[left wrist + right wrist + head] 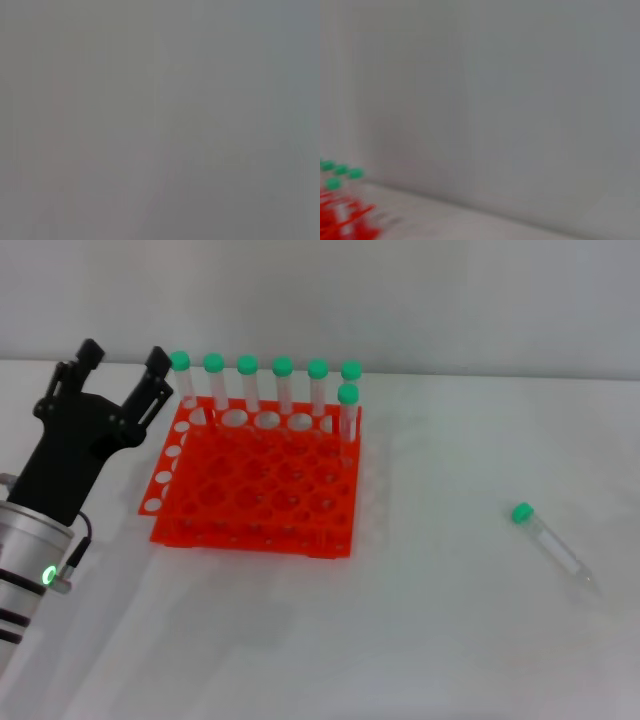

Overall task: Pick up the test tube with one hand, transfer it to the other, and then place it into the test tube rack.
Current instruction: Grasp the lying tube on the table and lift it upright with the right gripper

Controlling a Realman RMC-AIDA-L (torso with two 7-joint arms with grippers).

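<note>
A clear test tube [553, 541] with a green cap lies on its side on the white table at the right, alone. The orange-red test tube rack [260, 480] stands left of centre, with several green-capped tubes upright along its back row; it also shows in the right wrist view [342, 220]. My left gripper [122, 362], large and black with a silver wrist and a green light, is open and empty just left of the rack. The slim black right gripper is out of view.
The white table [430, 640] reaches a pale wall at the back. The left wrist view shows only a grey blur.
</note>
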